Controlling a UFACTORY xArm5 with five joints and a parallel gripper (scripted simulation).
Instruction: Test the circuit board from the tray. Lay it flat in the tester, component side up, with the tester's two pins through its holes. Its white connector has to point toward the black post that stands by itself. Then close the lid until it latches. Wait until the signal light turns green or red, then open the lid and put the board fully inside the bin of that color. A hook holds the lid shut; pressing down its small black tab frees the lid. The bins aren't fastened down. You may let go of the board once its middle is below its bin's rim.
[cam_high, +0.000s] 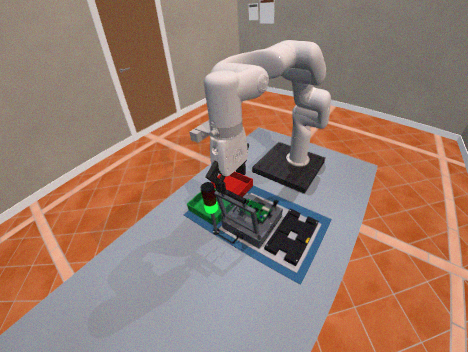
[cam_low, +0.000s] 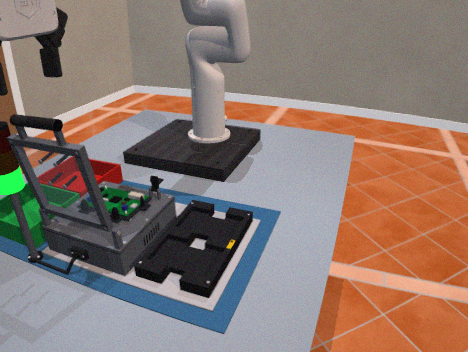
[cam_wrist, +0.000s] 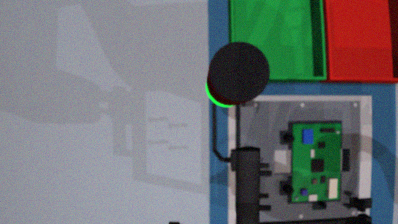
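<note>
Gripper (cam_high: 231, 179) (cam_low: 25, 82) above board (cam_high: 258, 210) (cam_low: 120, 200) (cam_wrist: 316, 162) (apparently open).

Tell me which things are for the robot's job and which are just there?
For the job:
- circuit board
- tester
- black tray
- signal light
- green bin
- gripper

Just there:
- door
- wall papers
- red bin, unless the light turns red

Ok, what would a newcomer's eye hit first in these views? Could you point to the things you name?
The glowing green signal light (cam_high: 211, 207) (cam_low: 11, 182) (cam_wrist: 218, 100), beside the green bin (cam_high: 194, 208) (cam_low: 20, 231) (cam_wrist: 280, 30). Next, the white xArm (cam_high: 222, 97) (cam_low: 207, 100) arching high over the table. Then the green circuit board (cam_high: 253, 204) (cam_low: 119, 199) (cam_wrist: 306, 165) lying in the tester (cam_high: 247, 231) (cam_low: 95, 250) (cam_wrist: 267, 117) under its raised lid (cam_high: 255, 225) (cam_low: 93, 185) (cam_wrist: 247, 180).
</note>
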